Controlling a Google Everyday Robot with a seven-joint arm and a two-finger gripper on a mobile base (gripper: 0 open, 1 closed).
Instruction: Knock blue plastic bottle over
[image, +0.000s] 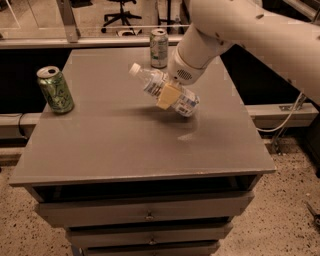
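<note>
The blue plastic bottle is a small clear bottle with a white cap and a white-blue label. It leans steeply over the middle of the grey tabletop, cap toward the upper left, base low to the right. My gripper comes in from the upper right on a white arm and is shut on the bottle's middle. One yellowish finger pad lies across the front of the bottle; the other finger is hidden behind it.
A green soda can stands at the table's left edge. A pale silver-green can stands at the far edge behind the bottle. Drawers sit under the tabletop. A cable hangs at the right.
</note>
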